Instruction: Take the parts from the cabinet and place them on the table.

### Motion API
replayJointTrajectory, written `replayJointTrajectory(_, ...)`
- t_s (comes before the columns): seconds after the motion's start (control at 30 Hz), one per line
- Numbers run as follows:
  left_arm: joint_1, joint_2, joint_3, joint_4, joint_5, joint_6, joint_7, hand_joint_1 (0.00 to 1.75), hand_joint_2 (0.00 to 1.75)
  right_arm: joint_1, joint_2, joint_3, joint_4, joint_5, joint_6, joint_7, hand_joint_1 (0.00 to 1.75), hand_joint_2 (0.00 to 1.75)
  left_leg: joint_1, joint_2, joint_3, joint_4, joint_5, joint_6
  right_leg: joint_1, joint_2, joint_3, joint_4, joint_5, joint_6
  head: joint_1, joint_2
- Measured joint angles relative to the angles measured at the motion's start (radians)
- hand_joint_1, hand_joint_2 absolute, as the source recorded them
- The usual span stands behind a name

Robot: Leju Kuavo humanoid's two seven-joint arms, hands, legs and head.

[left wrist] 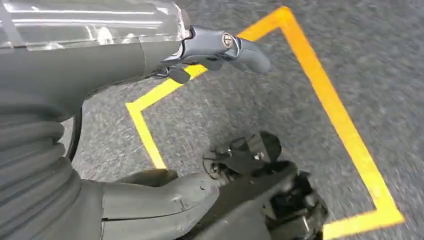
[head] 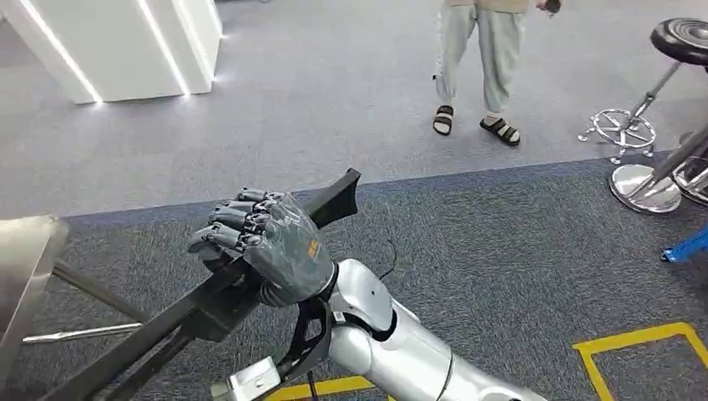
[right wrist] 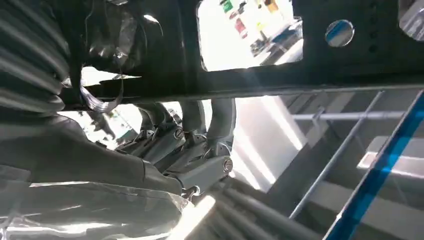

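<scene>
A long black metal part (head: 192,309) with a flared far end slants from the lower left up toward the middle of the head view, above the dark carpet. My right hand (head: 265,244) grips it around the middle, fingers curled over the top. In the right wrist view the same black part (right wrist: 300,60) crosses close to the camera, with the fingers (right wrist: 200,125) wrapped around it. My left hand (left wrist: 210,55) hangs over the carpet with thumb and fingers apart and nothing between them.
A person (head: 480,67) in sandals stands ahead on the grey floor. A stool (head: 634,125) with a chrome base is at the right, a white lit block (head: 125,42) at the far left. A grey metal object (head: 25,267) is at the left edge. Yellow tape (head: 634,338) marks the carpet.
</scene>
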Motion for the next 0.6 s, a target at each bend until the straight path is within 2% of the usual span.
replayJointTrajectory(0.03,0.000,0.001,0.000,0.000,0.000,0.001,-0.001,0.00,1.75,0.000,0.000,0.000,0.000,0.001,-0.001,0.000,1.75,1.75,0.001,0.008,0.039,-0.070,0.034,0.001,-0.001,-0.010,0.001,0.003,-0.003,0.003,0.000,0.000)
replayJointTrajectory(0.07,-0.001,0.002,0.000,0.000,0.000,0.003,-0.003,0.00,1.75,0.000,0.000,0.000,-0.001,0.002,-0.001,0.000,1.75,1.75,-0.001,0.046,0.095,-0.164,0.070,0.003,0.001,-0.021,0.003,0.007,-0.008,0.008,0.000,0.000)
replayJointTrajectory(0.1,-0.004,0.002,0.000,0.000,0.000,0.007,-0.006,0.00,1.75,0.000,0.000,0.000,-0.003,0.002,-0.002,0.000,1.75,1.75,-0.014,0.101,0.113,-0.203,0.051,0.009,0.010,-0.029,0.003,0.011,-0.014,0.015,0.000,0.000)
replayJointTrajectory(0.13,-0.006,0.002,0.000,-0.001,0.000,0.011,-0.010,0.00,1.75,0.000,-0.002,-0.001,-0.003,0.003,-0.004,0.000,1.75,1.75,-0.013,0.078,0.111,-0.205,0.059,0.025,0.013,-0.037,0.003,0.012,-0.016,0.019,0.003,0.000)
replayJointTrajectory(0.23,-0.003,0.002,0.000,-0.001,0.000,0.016,-0.011,0.00,1.75,0.000,-0.002,-0.001,-0.003,0.003,-0.005,0.000,1.75,1.75,-0.015,0.043,0.106,-0.207,0.061,0.040,0.013,-0.068,0.010,0.009,-0.019,0.031,0.002,0.000)
replayJointTrajectory(0.27,-0.001,0.002,0.000,-0.001,0.000,0.016,-0.011,0.00,1.75,0.000,-0.002,-0.001,-0.006,0.003,-0.005,0.000,1.75,1.75,-0.009,0.032,0.111,-0.213,0.066,0.048,0.004,-0.041,0.009,0.019,-0.030,0.043,0.002,0.000)
replayJointTrajectory(0.3,-0.002,0.002,0.000,-0.001,0.000,0.017,-0.012,0.00,1.75,0.000,-0.002,-0.001,-0.007,0.003,-0.006,0.000,1.75,1.75,-0.010,0.022,0.110,-0.214,0.067,0.052,0.000,0.012,-0.001,0.049,-0.053,0.045,0.002,0.000)
replayJointTrajectory(0.33,-0.004,0.002,0.000,-0.001,0.000,0.017,-0.013,0.00,1.75,0.000,-0.004,-0.002,-0.009,0.003,-0.006,0.000,1.75,1.75,-0.010,0.012,0.109,-0.214,0.068,0.060,-0.001,0.044,-0.032,0.115,-0.093,0.045,0.002,0.000)
replayJointTrajectory(0.37,-0.007,0.002,0.000,-0.001,0.002,0.017,-0.013,0.00,1.75,0.001,-0.007,-0.002,-0.009,0.003,-0.007,0.000,1.75,1.75,-0.011,0.001,0.107,-0.214,0.069,0.064,0.000,0.059,-0.071,0.194,-0.132,0.045,0.002,0.000)
replayJointTrajectory(0.4,-0.008,0.002,0.001,-0.001,0.012,0.015,-0.014,0.00,1.75,0.005,-0.011,-0.002,-0.008,0.003,-0.007,0.000,1.75,1.75,-0.013,-0.014,0.105,-0.214,0.070,0.065,0.000,0.065,-0.109,0.268,-0.160,0.045,0.002,0.000)
replayJointTrajectory(0.43,-0.008,0.002,0.004,-0.001,0.022,0.010,-0.019,0.00,1.75,0.010,-0.014,-0.002,-0.008,0.003,-0.008,0.002,1.75,1.75,-0.015,-0.030,0.105,-0.213,0.070,0.066,0.000,0.067,-0.138,0.317,-0.167,0.044,0.002,0.000)
replayJointTrajectory(0.47,-0.006,0.002,0.009,-0.001,0.033,0.003,-0.024,0.00,1.75,0.012,-0.017,-0.002,-0.008,0.003,-0.008,0.002,1.75,1.75,-0.016,-0.046,0.105,-0.213,0.070,0.066,0.000,0.068,-0.141,0.313,-0.147,0.041,0.002,0.000)
replayJointTrajectory(0.5,-0.005,0.002,0.015,-0.001,0.049,-0.011,-0.033,0.00,1.75,0.012,-0.018,-0.002,-0.008,0.003,-0.008,0.002,1.75,1.75,-0.016,-0.061,0.105,-0.212,0.071,0.065,0.000,0.071,-0.124,0.268,-0.109,0.037,0.002,0.000)
replayJointTrajectory(0.53,-0.005,0.002,0.024,-0.001,0.066,-0.024,-0.042,0.00,1.75,0.012,-0.019,-0.003,-0.008,0.003,-0.009,0.002,1.75,1.75,-0.017,-0.076,0.107,-0.212,0.071,0.065,0.000,0.080,-0.088,0.188,-0.059,0.031,0.002,0.000)
replayJointTrajectory(0.57,-0.006,0.000,0.032,-0.001,0.072,-0.029,-0.047,0.00,1.75,0.012,-0.018,-0.003,-0.008,0.002,-0.011,0.002,1.75,1.75,-0.016,-0.091,0.109,-0.211,0.071,0.064,0.001,0.101,-0.044,0.095,-0.011,0.024,0.002,0.000)
replayJointTrajectory(0.6,-0.006,-0.003,0.034,-0.001,0.074,-0.034,-0.052,0.00,1.75,0.013,-0.019,-0.004,-0.008,0.001,-0.014,0.002,1.75,1.75,-0.014,-0.099,0.106,-0.210,0.072,0.063,0.001,0.154,-0.021,0.034,0.002,0.019,0.002,0.000)
